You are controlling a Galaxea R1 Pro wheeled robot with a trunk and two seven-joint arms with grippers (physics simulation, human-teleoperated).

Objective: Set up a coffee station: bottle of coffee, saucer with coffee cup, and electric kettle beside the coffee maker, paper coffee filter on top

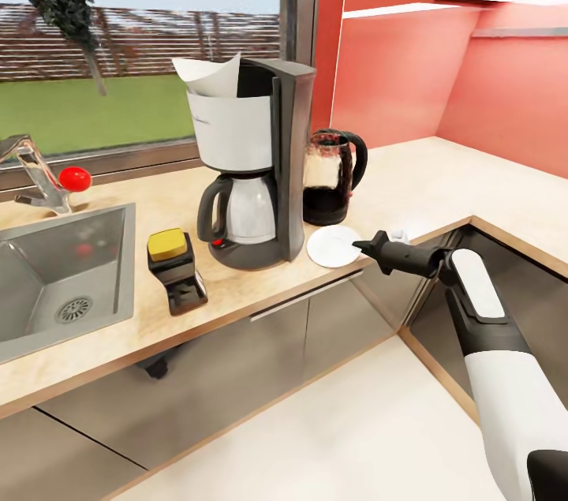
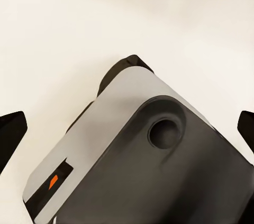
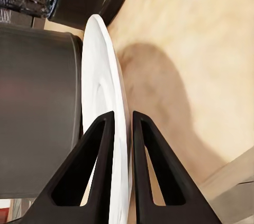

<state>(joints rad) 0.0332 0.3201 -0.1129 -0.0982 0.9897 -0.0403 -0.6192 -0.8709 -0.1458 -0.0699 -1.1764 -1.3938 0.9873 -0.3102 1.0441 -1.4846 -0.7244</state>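
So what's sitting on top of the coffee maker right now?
A white paper coffee filter stands in the top of the coffee maker, its pointed edge rising above the pale basket. The filter's lower part is hidden inside the basket, so how deep it sits cannot be seen.

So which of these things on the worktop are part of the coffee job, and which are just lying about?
Coffee job: coffee maker, paper filter, kettle, saucer in the right end effector, coffee bottle, worktop.
Just there: sink, tap.

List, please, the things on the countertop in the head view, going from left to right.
Sink → faucet with red knob → bottle of coffee, standing upright → coffee maker with the paper coffee filter on top → electric kettle → saucer → right gripper.
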